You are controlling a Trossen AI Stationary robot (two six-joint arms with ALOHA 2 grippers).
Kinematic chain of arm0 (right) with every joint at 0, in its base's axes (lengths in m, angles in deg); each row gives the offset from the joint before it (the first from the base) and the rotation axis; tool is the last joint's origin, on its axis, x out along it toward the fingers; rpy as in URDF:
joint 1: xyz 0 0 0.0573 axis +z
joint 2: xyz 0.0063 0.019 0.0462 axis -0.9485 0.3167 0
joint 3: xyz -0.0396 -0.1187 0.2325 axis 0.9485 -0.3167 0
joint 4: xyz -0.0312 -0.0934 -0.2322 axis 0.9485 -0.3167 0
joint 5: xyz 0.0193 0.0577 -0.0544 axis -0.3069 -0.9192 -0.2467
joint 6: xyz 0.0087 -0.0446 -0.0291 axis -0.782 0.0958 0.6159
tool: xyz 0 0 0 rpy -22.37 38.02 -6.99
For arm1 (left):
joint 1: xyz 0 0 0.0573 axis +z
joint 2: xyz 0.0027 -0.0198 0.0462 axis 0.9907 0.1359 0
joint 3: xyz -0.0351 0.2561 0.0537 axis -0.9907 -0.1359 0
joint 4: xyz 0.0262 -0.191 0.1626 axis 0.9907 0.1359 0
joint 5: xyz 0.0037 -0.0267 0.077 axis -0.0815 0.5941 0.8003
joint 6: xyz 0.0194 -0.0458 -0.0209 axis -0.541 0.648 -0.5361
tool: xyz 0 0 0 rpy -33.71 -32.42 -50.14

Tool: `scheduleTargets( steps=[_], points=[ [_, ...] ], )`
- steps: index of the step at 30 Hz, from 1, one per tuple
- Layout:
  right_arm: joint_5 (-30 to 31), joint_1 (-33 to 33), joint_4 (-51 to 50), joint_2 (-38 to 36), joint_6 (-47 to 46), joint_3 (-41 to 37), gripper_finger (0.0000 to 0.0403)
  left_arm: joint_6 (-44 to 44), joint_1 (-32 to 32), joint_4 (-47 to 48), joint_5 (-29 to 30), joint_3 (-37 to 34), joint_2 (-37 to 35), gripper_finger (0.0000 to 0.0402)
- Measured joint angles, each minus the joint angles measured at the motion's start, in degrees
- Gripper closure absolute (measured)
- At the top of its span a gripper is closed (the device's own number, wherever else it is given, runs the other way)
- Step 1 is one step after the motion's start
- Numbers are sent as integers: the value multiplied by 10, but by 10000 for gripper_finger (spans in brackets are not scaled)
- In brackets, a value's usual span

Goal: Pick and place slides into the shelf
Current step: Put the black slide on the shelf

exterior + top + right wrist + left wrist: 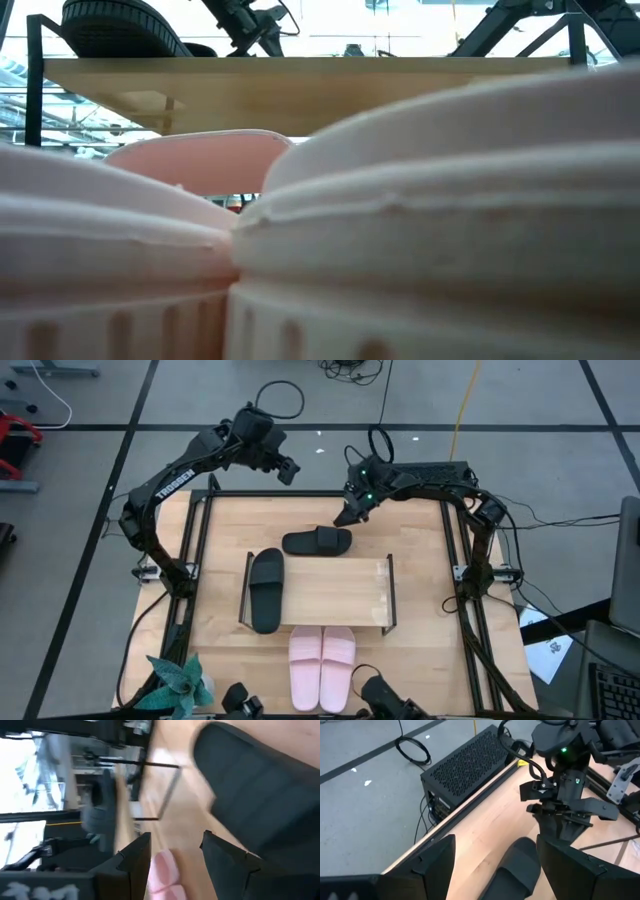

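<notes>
1. Nearest, I see the pale pink pair of slides point(322, 667) together on the table, in front of the low wooden-topped shelf point(340, 592).
2. One matte black slide point(266, 589) lies on its left end; another point(317, 541) lies behind it.
3. My right gripper point(347, 515) hangs over that far slide's end, fingers parted, empty; left gripper point(288, 470) waits wide at far left.

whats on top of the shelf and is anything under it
One black slide lies on the shelf at its left end; the rest of the board shows bare. Whatever lies beneath is hidden by the board from above and by the pink slides from table height.

One slide point(267, 589) lies on the shelf's point(340, 592) left end; another point(317, 541) lies on the table point(420, 560) behind it. A pair of slides point(322, 666) sits before the shelf.
</notes>
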Motion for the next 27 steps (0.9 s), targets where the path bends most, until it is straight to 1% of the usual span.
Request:
scheduleTargets(
  steps=[3, 5, 7, 11, 16, 21, 25, 27],
  points=[
    [18, -4, -62, -1, 41, 0, 233, 0, 0, 1, 0, 0, 0, 128],
    [49, -5, -96, 0, 67, 0, 233, 0, 0, 1, 0, 0, 0, 128],
    [82, -4, -106, 0, 82, 0, 233, 0, 0, 1, 0, 0, 0, 128],
    [93, -3, -93, 0, 81, 0, 233, 0, 0, 0, 1, 0, 0, 128],
    [148, 5, -92, 0, 76, 0, 233, 0, 0, 0, 1, 0, 0, 128],
    [154, 20, -73, 0, 69, 0, 233, 0, 0, -1, 1, 0, 0, 128],
    [177, 27, -35, -1, 42, -21, 233, 1, 0, -1, 1, 0, 0, 128],
    [178, 27, -2, -1, 15, -42, 233, 1, 0, 0, 1, 0, 0, 128]
  ],
)
